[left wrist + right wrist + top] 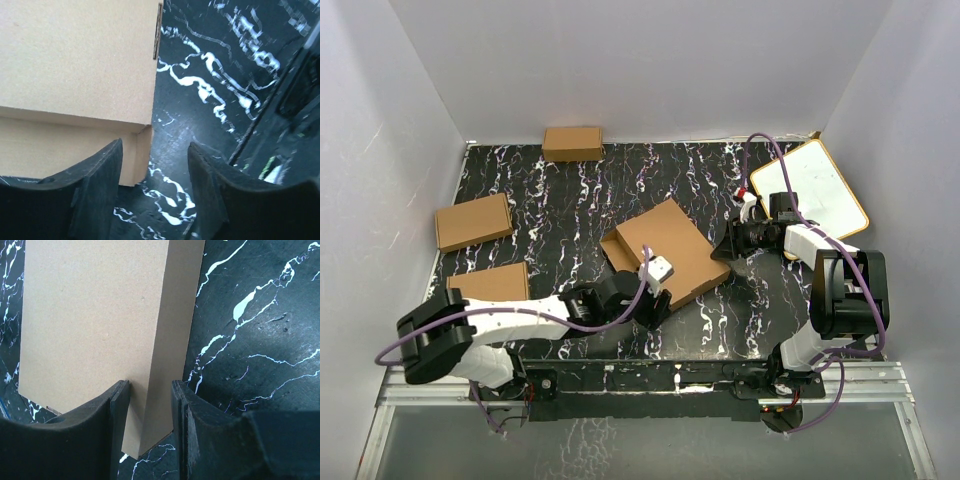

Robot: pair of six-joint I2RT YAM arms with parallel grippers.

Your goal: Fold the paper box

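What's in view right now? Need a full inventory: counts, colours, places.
paper box: 1, brown, table centre
small cardboard boxes: 3, brown, one at the far edge, two on the left side
white board: 1, white with tan rim, far right corner
table: 1, black with white veining, under everything
left gripper: 1, black, open at the paper box's near corner
right gripper: 1, black, shut on the paper box's right edge
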